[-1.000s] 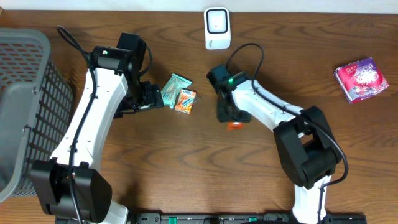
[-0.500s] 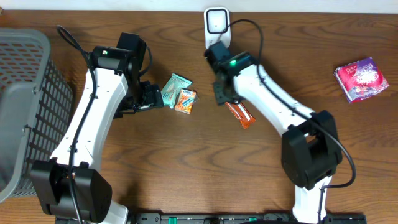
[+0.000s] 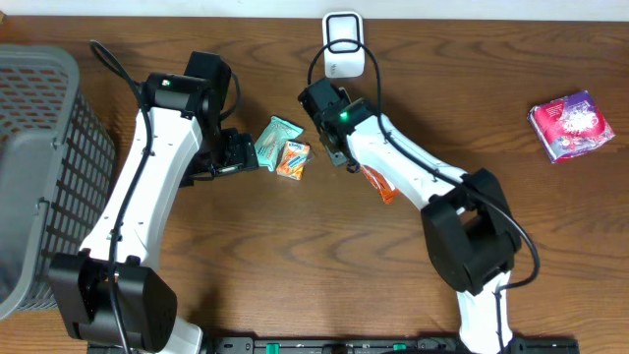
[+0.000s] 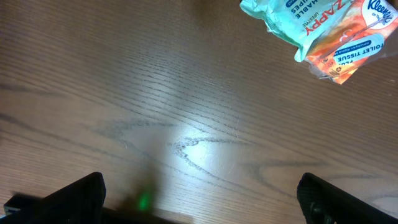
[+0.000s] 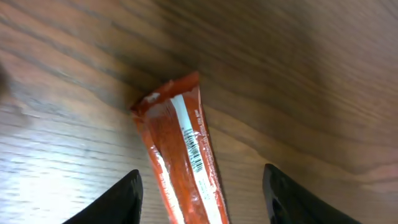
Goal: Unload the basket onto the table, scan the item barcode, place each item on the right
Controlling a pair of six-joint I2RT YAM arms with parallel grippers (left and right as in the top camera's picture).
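Observation:
A long orange-red sachet [image 3: 380, 184] lies flat and diagonal on the wood table, right of centre. In the right wrist view the sachet [image 5: 180, 163] shows a white strip with a barcode facing up. My right gripper [image 3: 346, 157] hovers at its upper-left end. The right gripper [image 5: 200, 177] is open, with table showing on both sides of the sachet between the fingers. The white scanner [image 3: 343, 44] stands at the back edge. My left gripper [image 3: 241, 153] is wide open beside two small packets. Nothing is between the left gripper [image 4: 200, 186] fingers.
A teal wipes packet [image 3: 279, 134] [image 4: 289, 18] and an orange tissue packet [image 3: 293, 158] [image 4: 348, 46] lie just right of the left gripper. A grey mesh basket [image 3: 39, 167] fills the left side. A pink packet [image 3: 572, 125] lies at the far right.
The right gripper rose off the sachet toward the scanner, then swung left. The sachet came out from under it and now lies diagonal. The left arm stayed still.

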